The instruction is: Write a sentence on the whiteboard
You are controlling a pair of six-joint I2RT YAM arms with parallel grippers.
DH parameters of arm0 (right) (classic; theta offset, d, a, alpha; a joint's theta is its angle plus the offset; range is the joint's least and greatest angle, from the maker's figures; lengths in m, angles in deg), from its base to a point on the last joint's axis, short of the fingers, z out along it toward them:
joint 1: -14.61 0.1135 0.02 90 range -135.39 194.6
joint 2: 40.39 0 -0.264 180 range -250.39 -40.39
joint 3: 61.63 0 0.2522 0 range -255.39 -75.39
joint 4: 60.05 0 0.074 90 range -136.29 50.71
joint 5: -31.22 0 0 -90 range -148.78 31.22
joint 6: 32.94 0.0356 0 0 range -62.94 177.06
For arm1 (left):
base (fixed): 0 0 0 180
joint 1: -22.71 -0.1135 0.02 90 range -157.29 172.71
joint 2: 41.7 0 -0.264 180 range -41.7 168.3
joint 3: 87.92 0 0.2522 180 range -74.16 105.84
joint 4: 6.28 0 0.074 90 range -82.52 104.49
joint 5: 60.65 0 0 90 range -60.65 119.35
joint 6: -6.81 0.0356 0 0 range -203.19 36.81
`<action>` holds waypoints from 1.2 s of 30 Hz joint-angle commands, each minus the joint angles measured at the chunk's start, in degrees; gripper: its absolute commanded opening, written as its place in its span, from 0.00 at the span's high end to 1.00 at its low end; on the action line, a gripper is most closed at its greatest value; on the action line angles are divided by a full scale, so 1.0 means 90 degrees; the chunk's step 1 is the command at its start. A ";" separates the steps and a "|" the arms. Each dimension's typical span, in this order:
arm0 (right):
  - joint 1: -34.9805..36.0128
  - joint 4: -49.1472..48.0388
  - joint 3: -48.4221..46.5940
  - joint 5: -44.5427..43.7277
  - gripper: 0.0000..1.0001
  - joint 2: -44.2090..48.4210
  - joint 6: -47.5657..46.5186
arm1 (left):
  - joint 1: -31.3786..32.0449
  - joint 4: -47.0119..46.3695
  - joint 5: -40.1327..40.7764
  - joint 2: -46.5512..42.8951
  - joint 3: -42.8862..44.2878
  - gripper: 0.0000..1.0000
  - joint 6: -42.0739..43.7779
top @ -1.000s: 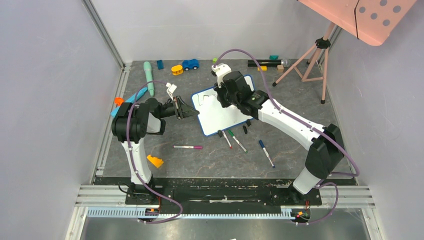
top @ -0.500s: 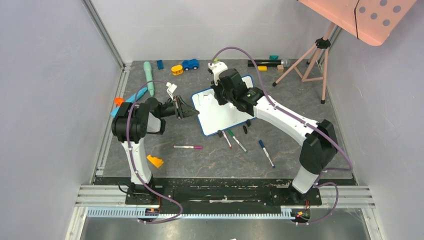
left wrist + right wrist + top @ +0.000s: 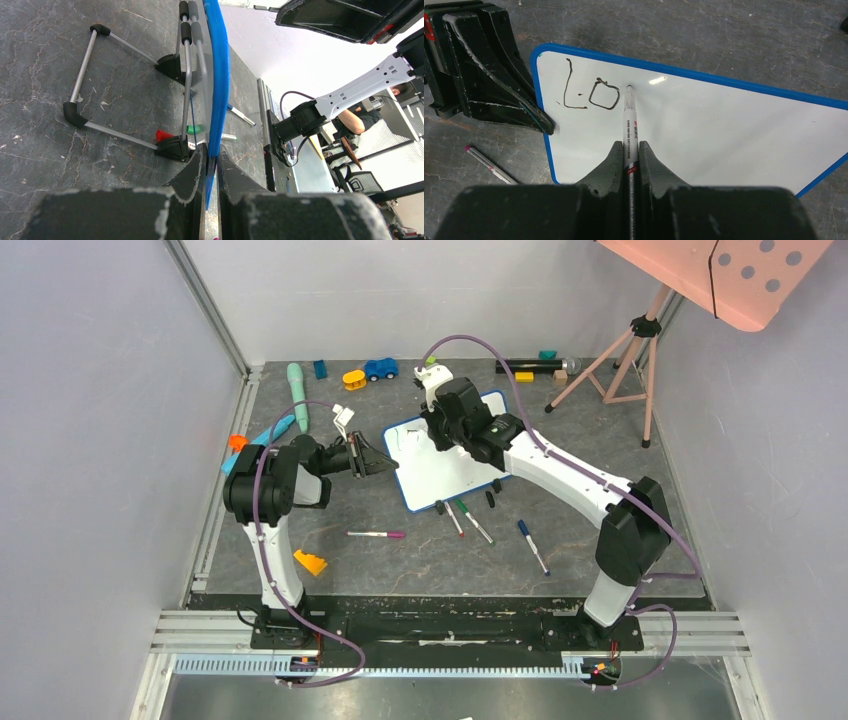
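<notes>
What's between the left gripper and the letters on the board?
Only bare whiteboard. The right wrist view shows the left gripper clamped on the board's blue edge, with blank white surface from there up to the letters.

Your dark marbled tabletop (image 3: 420, 560) carries the whiteboard (image 3: 445, 475) at centre, loose markers (image 3: 477, 525) just in front of it, a pink-capped marker (image 3: 377, 534), an orange wedge (image 3: 310, 562) and a blue toy car (image 3: 380, 368).
</notes>
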 commanded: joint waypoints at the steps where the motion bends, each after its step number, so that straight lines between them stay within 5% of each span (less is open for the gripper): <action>1: -0.0003 -0.0051 -0.0262 0.0009 1.00 -0.0089 0.0035 | 0.0043 -0.0306 -0.0380 0.0031 0.0069 0.98 -0.0128; 36: -0.0013 0.0192 0.0123 -0.0385 1.00 0.0055 0.0109 | 0.0050 -0.0306 -0.0385 0.0042 0.0069 0.98 -0.0138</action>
